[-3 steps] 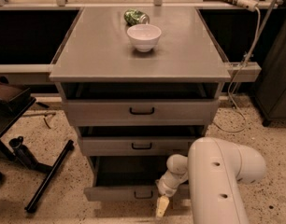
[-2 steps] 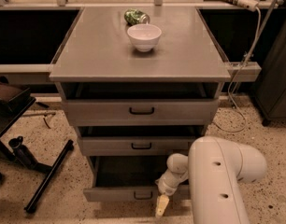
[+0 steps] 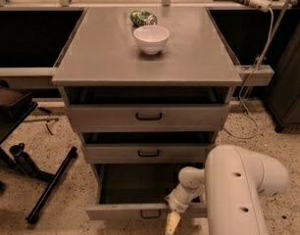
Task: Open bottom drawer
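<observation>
Nearest: the white arm [image 3: 238, 190] fills the bottom-right corner, w/ the gripper [image 3: 172, 221] hanging low at the front edge of the bottom drawer [image 3: 115, 212], just right of its black handle [image 3: 150, 214]. Grip state: can't tell from here, and can't tell if it's on the panel or only beside it.

The bottom drawer sits lowest in the cabinet, already pulled well out, w/ its dark inside showing behind the front panel. Judgement: the job looks mostly done, w/ maybe a bit of travel left.

To do it well:
- Pull straight twd the robot along the slides, no sideways drag (the gripper is off-centre, so the drawer could skew and bind).
- Keep the wrist level and go slow near the end stop.
- Watch the forearm, which is close to the cabinet's right side.

Above it: the middle drawer [image 3: 148, 153], then the top drawer [image 3: 148, 116], each w/ a dark gap over it. Leave both alone.

Further back: a white bowl [image 3: 151, 38] stands on the grey cabinet top [image 3: 101, 58], w/ a green can [image 3: 142, 17] lying just behind it. Any jolt to the cabinet could rattle them.
</observation>
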Motion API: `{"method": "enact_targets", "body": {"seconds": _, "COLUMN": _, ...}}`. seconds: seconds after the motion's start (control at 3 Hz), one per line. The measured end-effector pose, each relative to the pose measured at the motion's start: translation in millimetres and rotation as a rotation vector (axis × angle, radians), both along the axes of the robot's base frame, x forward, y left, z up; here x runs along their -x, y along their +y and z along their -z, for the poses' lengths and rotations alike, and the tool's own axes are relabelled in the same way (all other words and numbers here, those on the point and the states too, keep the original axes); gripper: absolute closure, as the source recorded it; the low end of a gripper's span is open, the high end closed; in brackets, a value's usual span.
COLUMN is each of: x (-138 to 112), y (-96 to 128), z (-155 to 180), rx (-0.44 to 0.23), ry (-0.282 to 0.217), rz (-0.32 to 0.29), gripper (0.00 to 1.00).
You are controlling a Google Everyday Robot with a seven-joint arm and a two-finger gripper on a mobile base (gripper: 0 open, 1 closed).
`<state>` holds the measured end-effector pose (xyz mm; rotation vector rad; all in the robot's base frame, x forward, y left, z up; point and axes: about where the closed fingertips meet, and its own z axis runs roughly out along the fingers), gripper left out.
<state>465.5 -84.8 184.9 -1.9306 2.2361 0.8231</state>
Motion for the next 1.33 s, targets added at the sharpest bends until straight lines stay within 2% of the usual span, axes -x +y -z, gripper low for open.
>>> {"method": "enact_targets", "body": {"seconds": 0.33, "x": 27, "y": -9, "z": -2, "rx": 0.011, "ry": 0.05, "rz": -0.001, "gripper": 0.0}}
{"method": "enact_targets", "body": {"seconds": 0.67, "x": 49, "y": -17, "z": -9, "rx": 0.01, "ry": 0.083, "rz": 0.016, "gripper": 0.0}}
{"method": "enact_targets", "body": {"seconds": 1.33, "x": 107, "y": -31, "z": -23, "rx": -0.005, "ry": 0.157, "rz": 0.037, "gripper": 0.0}}
